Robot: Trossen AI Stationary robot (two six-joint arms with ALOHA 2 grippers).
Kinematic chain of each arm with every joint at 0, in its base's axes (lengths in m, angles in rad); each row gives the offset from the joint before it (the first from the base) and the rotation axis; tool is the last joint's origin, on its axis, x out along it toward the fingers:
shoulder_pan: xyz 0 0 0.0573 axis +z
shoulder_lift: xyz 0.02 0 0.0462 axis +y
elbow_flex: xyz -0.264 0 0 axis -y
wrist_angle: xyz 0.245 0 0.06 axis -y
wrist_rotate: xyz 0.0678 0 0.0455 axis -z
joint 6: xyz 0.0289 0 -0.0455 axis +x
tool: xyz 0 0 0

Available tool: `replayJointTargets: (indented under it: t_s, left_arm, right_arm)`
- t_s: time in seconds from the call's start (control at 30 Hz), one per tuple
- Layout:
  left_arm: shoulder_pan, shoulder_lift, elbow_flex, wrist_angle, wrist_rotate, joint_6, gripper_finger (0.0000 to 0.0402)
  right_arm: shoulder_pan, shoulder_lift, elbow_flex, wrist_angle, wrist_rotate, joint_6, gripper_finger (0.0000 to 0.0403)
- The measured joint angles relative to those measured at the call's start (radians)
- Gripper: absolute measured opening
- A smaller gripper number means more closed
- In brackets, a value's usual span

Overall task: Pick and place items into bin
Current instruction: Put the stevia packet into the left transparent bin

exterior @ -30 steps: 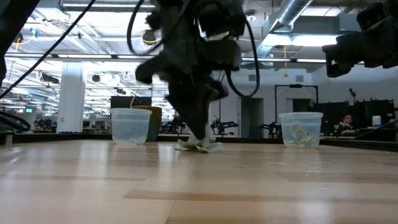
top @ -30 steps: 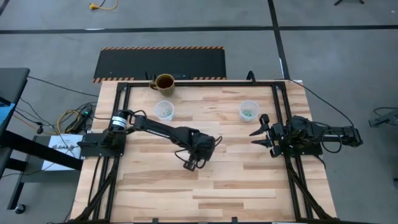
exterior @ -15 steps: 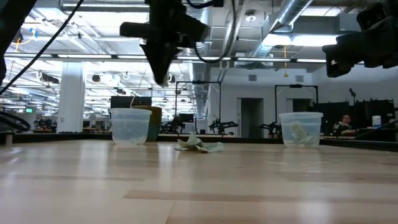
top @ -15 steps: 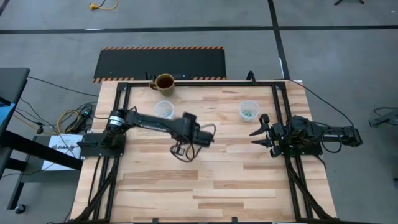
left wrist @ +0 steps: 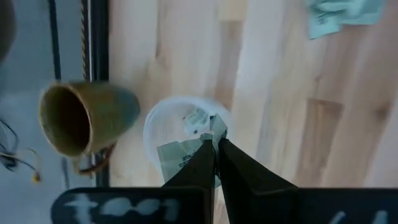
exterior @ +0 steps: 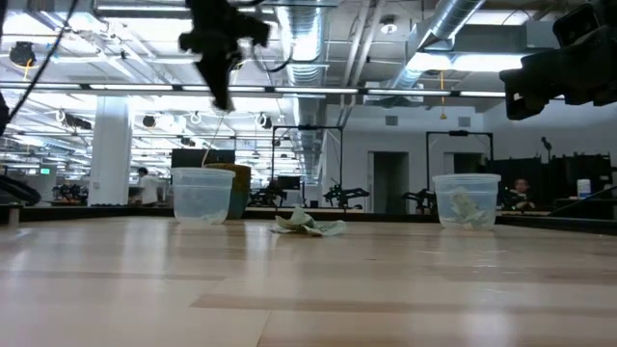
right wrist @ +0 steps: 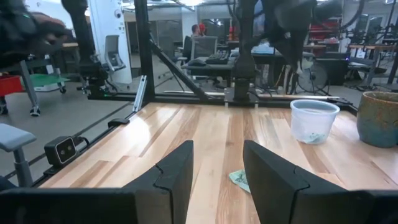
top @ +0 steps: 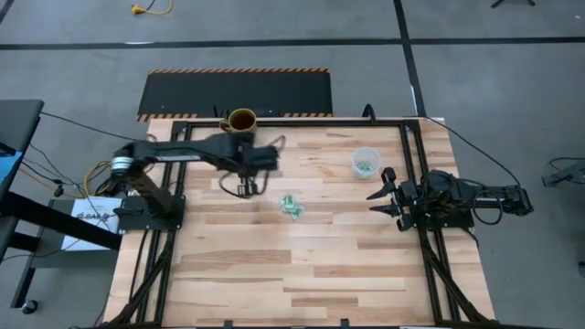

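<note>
My left gripper (top: 240, 185) (exterior: 223, 96) hangs high over the left clear cup (exterior: 202, 196) (left wrist: 152, 127), fingers pointing down and shut on a light-green and white wrapped piece. More wrapped pieces lie inside that cup. A small heap of wrapped pieces (top: 292, 206) (exterior: 308, 225) (right wrist: 239, 178) lies on the table's middle. The right clear cup (top: 366, 162) (exterior: 467, 200) also holds pieces. My right gripper (top: 377, 195) (right wrist: 214, 168) waits open at the table's right side, pointing left. My left gripper pinches a wrapped piece (left wrist: 217, 126) between its two fingertips, coming from above and pointing down. The piece is lifted clear of the table and sits over the mouth of the left cup. Which part of the wrapper the fingers have, I cannot tell.
A brown mug (top: 241, 121) (left wrist: 81, 118) stands by the far edge, just behind the left cup. Dark metal rails (top: 178, 146) run along the table's left, right and far sides. Bare wood (top: 302, 274) stretches toward the near edge.
My left gripper has risen from the heap at the table's middle and swung toward the far left, ending above the left cup, fingers still shut. The heap, covered before, now lies in plain view and has stayed in place.
</note>
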Motion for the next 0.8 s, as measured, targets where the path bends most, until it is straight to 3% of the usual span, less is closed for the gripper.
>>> replayJointTargets:
  t_s: [0.2, 0.33, 0.8]
  left_arm:
    - [0.104, -0.211, -0.392, 0.345, 0.063, 0.031, 0.0000]
    - [0.168, -0.263, -0.550, 0.515, 0.150, 0.052, 0.0000]
    - [0.223, -0.264, -0.603, 0.675, 0.144, 0.084, 0.0007]
  right_arm:
    - [0.000, 0.000, 0.000, 0.000, 0.000, 0.000, 0.0134]
    - [0.000, 0.000, 0.000, 0.000, 0.000, 0.000, 0.0134]
    - [0.000, 0.000, 0.000, 0.000, 0.000, 0.000, 0.0133]
